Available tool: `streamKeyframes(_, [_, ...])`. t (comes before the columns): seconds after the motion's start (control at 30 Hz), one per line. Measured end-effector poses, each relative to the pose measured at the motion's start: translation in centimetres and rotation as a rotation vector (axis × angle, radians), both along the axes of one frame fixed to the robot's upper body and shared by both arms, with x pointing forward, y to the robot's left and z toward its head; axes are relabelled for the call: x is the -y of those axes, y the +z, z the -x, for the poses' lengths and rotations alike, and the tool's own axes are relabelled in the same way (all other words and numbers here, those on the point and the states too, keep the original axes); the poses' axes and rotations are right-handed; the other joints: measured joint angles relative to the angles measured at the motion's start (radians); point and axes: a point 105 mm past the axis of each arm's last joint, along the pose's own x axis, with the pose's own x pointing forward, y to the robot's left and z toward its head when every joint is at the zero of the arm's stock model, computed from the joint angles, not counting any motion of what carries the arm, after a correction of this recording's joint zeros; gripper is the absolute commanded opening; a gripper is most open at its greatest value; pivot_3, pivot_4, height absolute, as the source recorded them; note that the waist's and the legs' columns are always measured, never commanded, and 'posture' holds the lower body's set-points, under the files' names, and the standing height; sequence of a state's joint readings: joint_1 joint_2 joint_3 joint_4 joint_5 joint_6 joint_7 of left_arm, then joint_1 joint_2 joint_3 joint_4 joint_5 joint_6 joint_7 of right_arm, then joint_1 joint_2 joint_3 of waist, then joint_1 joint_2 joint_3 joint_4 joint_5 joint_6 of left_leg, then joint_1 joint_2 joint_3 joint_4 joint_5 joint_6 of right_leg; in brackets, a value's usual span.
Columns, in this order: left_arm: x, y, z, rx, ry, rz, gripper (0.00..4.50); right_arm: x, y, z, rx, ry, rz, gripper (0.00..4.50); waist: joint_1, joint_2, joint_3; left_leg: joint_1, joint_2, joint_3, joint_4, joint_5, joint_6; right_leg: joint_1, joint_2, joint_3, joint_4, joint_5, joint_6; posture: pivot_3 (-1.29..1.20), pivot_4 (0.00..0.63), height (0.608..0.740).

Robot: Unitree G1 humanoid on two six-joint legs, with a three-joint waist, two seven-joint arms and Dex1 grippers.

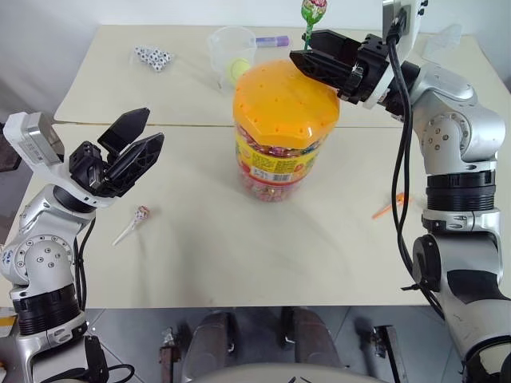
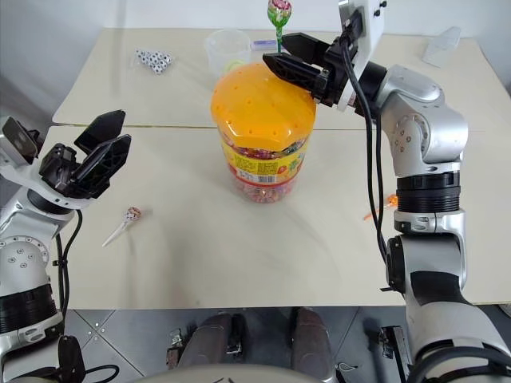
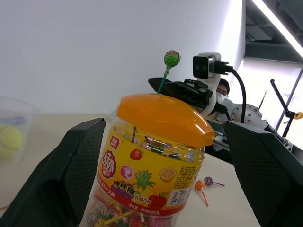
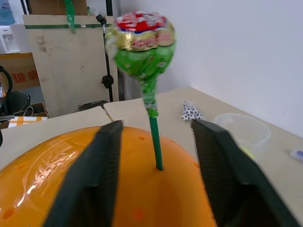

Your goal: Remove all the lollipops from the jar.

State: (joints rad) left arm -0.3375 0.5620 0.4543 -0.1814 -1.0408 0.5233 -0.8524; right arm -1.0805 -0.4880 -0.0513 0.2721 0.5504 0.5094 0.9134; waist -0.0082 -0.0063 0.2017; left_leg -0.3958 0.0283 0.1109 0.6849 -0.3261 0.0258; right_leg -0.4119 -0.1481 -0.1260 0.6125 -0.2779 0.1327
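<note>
The jar [image 1: 275, 152], a clear tub with a domed orange lid [image 1: 285, 100], stands mid-table. One green lollipop [image 4: 142, 42] sticks upright out of a hole at the back of the lid. My right gripper [image 4: 156, 125] is level over the lid's far edge, open, with one finger on each side of the green stick and not touching it. My left gripper [image 1: 150, 126] hovers open and empty to the left of the jar. A pinkish lollipop [image 1: 140, 214] lies on the table below it. An orange lollipop [image 3: 199, 185] and a purple lollipop [image 3: 208, 181] lie right of the jar.
Behind the jar stand a clear cup [image 1: 231, 52] holding a yellow ball and a purple tube [image 1: 273, 41]. Small white dice-like pieces [image 1: 153, 57] sit at the back left. A clear wrapper [image 1: 443, 40] lies at the back right. A person [image 3: 222, 87] is behind the table.
</note>
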Motion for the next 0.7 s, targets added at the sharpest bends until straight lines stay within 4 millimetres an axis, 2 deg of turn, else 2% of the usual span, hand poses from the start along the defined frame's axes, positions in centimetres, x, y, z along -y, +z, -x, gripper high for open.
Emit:
streamKeyframes(0.13, [0.0, 0.1, 0.0, 0.001, -0.005, 0.007, 4.25, -0.2, 0.2, 0.0, 0.002, 0.016, -0.018, 0.03, 0.0, 0.0, 0.0, 0.0, 0.0, 0.0, 0.0, 0.0, 0.0, 0.0, 0.0, 0.0, 0.0, 0.0, 0.0, 0.0, 0.15, 0.74])
streamKeyframes(0.33, [0.3, 0.3, 0.2, 0.017, -0.028, 0.0, 4.25, 1.4, 1.9, 0.2, 0.031, 0.024, -0.133, 0.03, 0.004, 0.0, 0.0, 0.0, 0.0, 0.0, 0.0, 0.0, 0.0, 0.0, 0.0, 0.0, 0.0, 0.0, 0.0, 0.0, 0.15, 0.74])
streamKeyframes(0.43, [1.0, 0.2, 0.3, 0.026, -0.068, -0.056, 4.25, 4.2, 4.4, 1.0, 0.087, 0.002, -0.215, 0.03, 0.01, 0.0, 0.0, -0.001, -0.001, 0.0, 0.0, 0.0, 0.0, 0.0, 0.0, -0.001, -0.001, 0.0, 0.0, 0.0, 0.15, 0.74])
streamKeyframes(0.5, [1.5, -0.3, 0.4, 0.031, -0.093, -0.141, 4.25, 7.1, 5.3, 1.5, 0.105, -0.077, -0.164, 0.03, 0.012, 0.0, 0.0, -0.001, -0.002, 0.0, 0.0, 0.0, 0.001, 0.0, 0.0, -0.001, -0.002, 0.0, 0.0, 0.0, 0.15, 0.74])
streamKeyframes(0.53, [1.9, -0.6, 0.5, 0.037, -0.112, -0.189, 4.25, 9.3, 4.8, 1.8, 0.092, -0.148, -0.078, 0.03, 0.014, 0.0, 0.0, -0.001, -0.004, 0.0, -0.001, -0.001, 0.001, 0.0, 0.0, -0.001, -0.002, 0.0, 0.0, 0.0, 0.15, 0.74])
streamKeyframes(0.57, [2.0, -0.8, 0.6, 0.038, -0.12, -0.211, 4.25, 10.5, 4.2, 1.8, 0.073, -0.195, -0.031, 0.03, 0.014, 0.0, 0.0, -0.001, -0.004, 0.0, -0.001, -0.001, 0.001, 0.0, 0.0, -0.001, -0.003, 0.0, 0.0, 0.0, 0.15, 0.74])
streamKeyframes(0.63, [2.6, -1.9, 0.8, 0.04, -0.156, -0.292, 4.25, 14.1, 0.5, 2.0, -0.03, -0.326, 0.182, 0.03, 0.012, -0.001, 0.0, -0.001, -0.005, 0.001, -0.002, -0.001, 0.001, 0.0, 0.0, -0.001, -0.004, 0.0, 0.0, 0.0, 0.15, 0.74])
streamKeyframes(0.7, [3.1, -3.0, 1.0, 0.038, -0.192, -0.364, 4.25, 17.9, -4.7, 2.4, -0.194, -0.446, 0.376, 0.03, 0.009, 0.0, 0.0, -0.001, -0.005, 0.004, -0.001, -0.001, 0.001, 0.0, 0.0, 0.0, -0.004, 0.0, 0.0, 0.0, 0.15, 0.74])
